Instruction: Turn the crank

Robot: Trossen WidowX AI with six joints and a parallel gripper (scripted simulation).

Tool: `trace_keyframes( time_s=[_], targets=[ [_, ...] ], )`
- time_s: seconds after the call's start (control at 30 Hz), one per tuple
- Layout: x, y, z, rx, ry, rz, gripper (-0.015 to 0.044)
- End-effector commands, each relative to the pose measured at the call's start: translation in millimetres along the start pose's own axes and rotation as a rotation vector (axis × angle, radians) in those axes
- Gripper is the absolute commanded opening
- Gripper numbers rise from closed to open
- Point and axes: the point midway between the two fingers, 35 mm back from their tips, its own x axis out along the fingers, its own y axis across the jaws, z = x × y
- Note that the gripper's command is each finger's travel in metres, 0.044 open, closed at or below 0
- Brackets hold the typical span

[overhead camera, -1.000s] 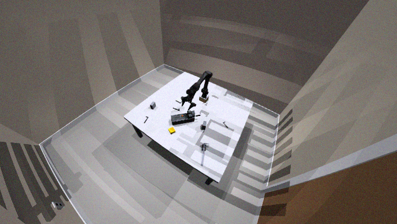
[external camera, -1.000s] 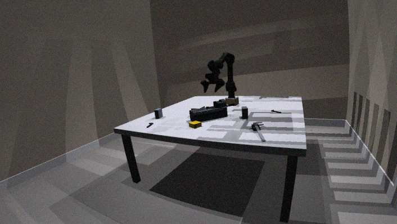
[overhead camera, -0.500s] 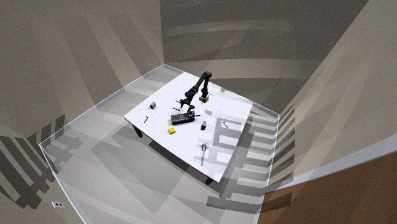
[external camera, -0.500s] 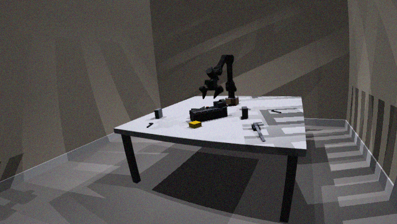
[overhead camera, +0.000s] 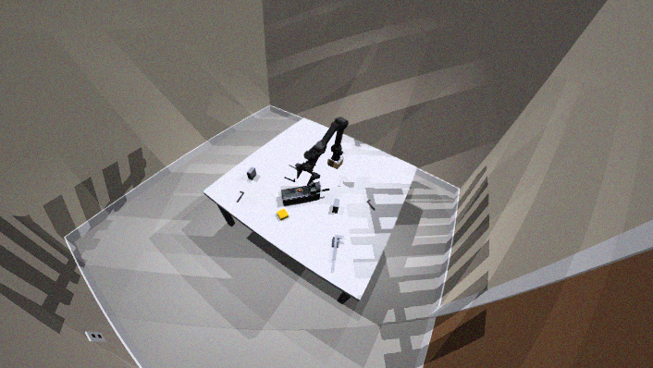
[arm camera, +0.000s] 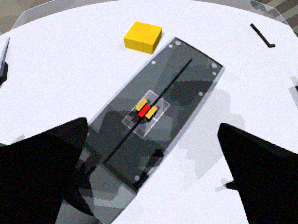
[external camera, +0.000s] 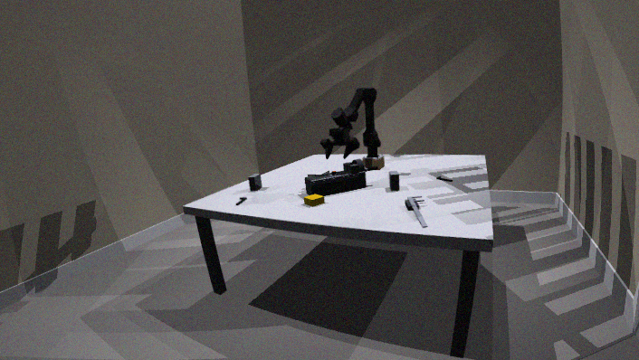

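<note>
The dark machine [overhead camera: 301,199] [external camera: 336,184] [arm camera: 182,82] sits on the table, its slot running lengthwise. In the wrist view the red pointer [arm camera: 144,111] lies between two brass marks [arm camera: 141,104] [arm camera: 151,112], overlapping them but looking offset slightly toward the crank end; exact level is hard to tell at this slant. The crank handle [overhead camera: 326,190] sticks out at the machine's right end in the top view; I cannot make it out in the wrist view. My gripper [overhead camera: 304,179] [external camera: 337,157] [arm camera: 154,127] is wide open and empty above the machine, clear of the handle.
A yellow block [overhead camera: 282,214] [external camera: 314,200] [arm camera: 142,37] lies by the machine's far end. A grey block [overhead camera: 251,173] [external camera: 254,182] and a dark block [overhead camera: 336,206] [external camera: 394,181] stand either side. A caliper [overhead camera: 334,259] [external camera: 420,214] and an L-shaped key [overhead camera: 240,197] [arm camera: 262,36] lie farther off.
</note>
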Motion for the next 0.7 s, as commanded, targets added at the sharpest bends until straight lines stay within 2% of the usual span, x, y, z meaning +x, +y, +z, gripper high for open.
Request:
trace_keyframes(
  time_s=[0.0,0.3,0.67],
  targets=[
    [0,0,1,-0.004,-0.002,0.003,0.044],
    [-40,3,39,0.0,0.0,0.0,0.044],
    [-38,45,19,0.171,0.111,-0.109,0.044]
  ],
)
